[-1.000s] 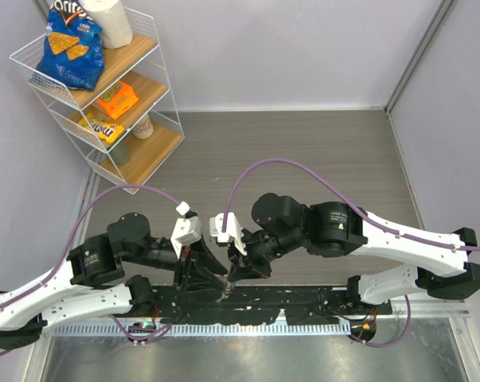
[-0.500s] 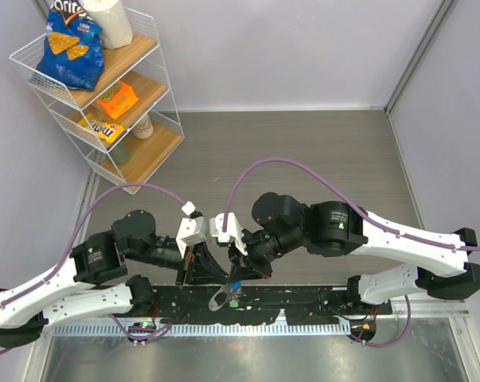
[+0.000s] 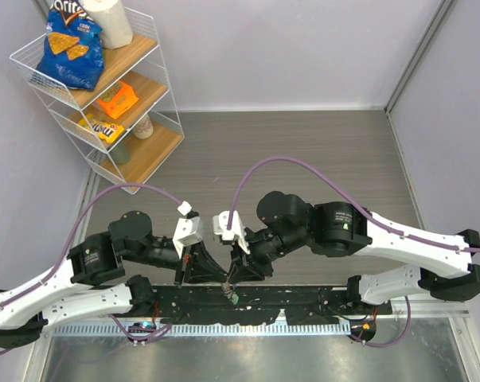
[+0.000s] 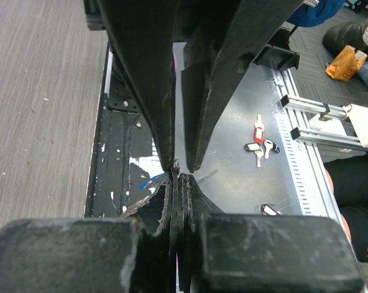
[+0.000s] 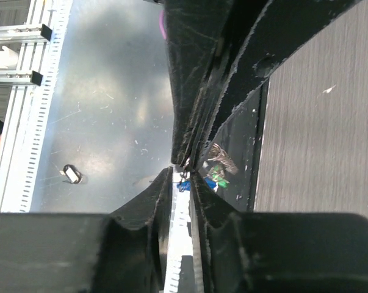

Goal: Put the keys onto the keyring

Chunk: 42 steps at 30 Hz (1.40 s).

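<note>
My left gripper (image 3: 223,284) and right gripper (image 3: 232,283) meet tip to tip over the black base rail. In the left wrist view my left gripper (image 4: 176,177) is shut, with a thin bit of metal pinched at its tips. In the right wrist view the keyring (image 5: 224,157) shows as thin silver wire beside those tips. The green key (image 5: 218,175) and blue key (image 5: 185,185) hang there. The green key (image 3: 234,297) dangles just below both grippers. My right gripper (image 5: 182,176) has a narrow gap between its fingers, and the blue key's head sits at their tips.
A wire shelf (image 3: 154,49) with snack bags stands at the back left. Spare keys and tags (image 4: 260,143) lie on the metal tray (image 3: 247,358) near the front, with another tag (image 5: 72,174) further off. The black base rail (image 3: 303,306) runs under the grippers.
My left gripper has closed at the keyring. My right gripper's fingers have parted slightly. The ring and keys, hanging lower half a second ago, now sit higher between the tips.
</note>
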Available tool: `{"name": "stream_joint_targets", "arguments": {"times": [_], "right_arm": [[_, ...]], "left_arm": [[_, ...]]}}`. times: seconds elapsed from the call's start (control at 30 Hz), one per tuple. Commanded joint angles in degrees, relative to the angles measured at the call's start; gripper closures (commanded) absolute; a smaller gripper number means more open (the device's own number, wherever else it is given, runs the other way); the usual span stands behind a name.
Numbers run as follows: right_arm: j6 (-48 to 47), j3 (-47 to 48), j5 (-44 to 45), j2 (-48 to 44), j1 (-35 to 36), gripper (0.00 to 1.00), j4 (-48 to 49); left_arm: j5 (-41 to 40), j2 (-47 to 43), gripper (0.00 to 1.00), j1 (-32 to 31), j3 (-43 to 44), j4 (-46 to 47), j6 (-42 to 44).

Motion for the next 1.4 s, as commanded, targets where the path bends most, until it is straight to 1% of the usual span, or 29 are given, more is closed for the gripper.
{"name": "stream_joint_targets", "arguments": {"times": [0.0,0.1,0.2,0.33,0.57,0.93,1.03,1.23,1.37], "right_arm": [[0.8,-1.3,0.8,-5.2,0.1,0.73,8.2],[0.3,-2.9,2.6,-7.5,0.1,0.63,10.4],[-1.2,-4.8,4.8,-9.7,0.1,0.57,11.1],[-3.6,-7.2,6.6,-11.4,0.1,0.54,12.2],[-6.1,-10.5,7.8,-13.3,0.1,0.54,14.7],[-6.4,-10.7,7.3,-14.5,0.1,0.55,17.2],[-6.3,-10.6,7.5,-14.4,0.1,0.58,17.1],[-6.2,-10.5,7.6,-13.7,0.1,0.59,17.2],[-6.1,-10.5,7.7,-13.5,0.1,0.64,17.2]], "left_arm": [[-2.4,-2.1,1.0,-0.2,-0.8,5.5,0.4],[-2.8,-2.7,1.0,-0.2,-1.7,7.6,0.2],[-2.9,-3.6,1.0,-0.4,-2.5,10.3,-0.1],[-3.6,-4.6,1.0,-0.4,-2.9,12.6,-0.7],[-4.4,-5.4,1.0,-0.6,-3.5,16.3,-1.9],[-6.5,-6.6,1.0,-0.6,-5.5,19.7,-4.0],[-7.2,-7.1,1.0,-0.6,-6.2,21.0,-4.4],[-8.3,-8.6,1.0,-0.6,-7.4,23.7,-5.3],[-8.1,-8.7,1.0,-0.6,-8.1,25.0,-5.9]]}}
